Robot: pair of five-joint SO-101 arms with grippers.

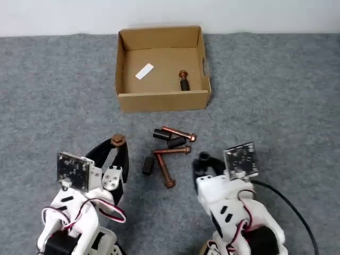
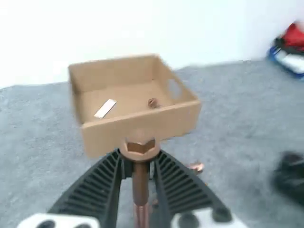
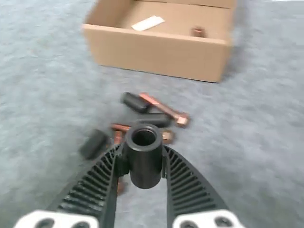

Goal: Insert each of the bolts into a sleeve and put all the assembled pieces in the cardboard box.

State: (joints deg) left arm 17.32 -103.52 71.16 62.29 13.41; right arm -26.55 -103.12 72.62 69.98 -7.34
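On grey carpet (image 1: 287, 95), left pincer (image 2: 138, 160) clamps a bolt (image 2: 140, 146), right pincer (image 3: 144, 164) a sleeve (image 3: 143, 142).

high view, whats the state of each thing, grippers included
cardboard box: upright, top open, holding one assembled piece
assembled piece: lying on the box floor
left gripper: shut on held bolt
held bolt: head above the fingers, shank between them
right gripper: shut on held sleeve
held sleeve: bore empty
loose bolts: three, lying flat on carpet
loose sleeves: three, lying on carpet
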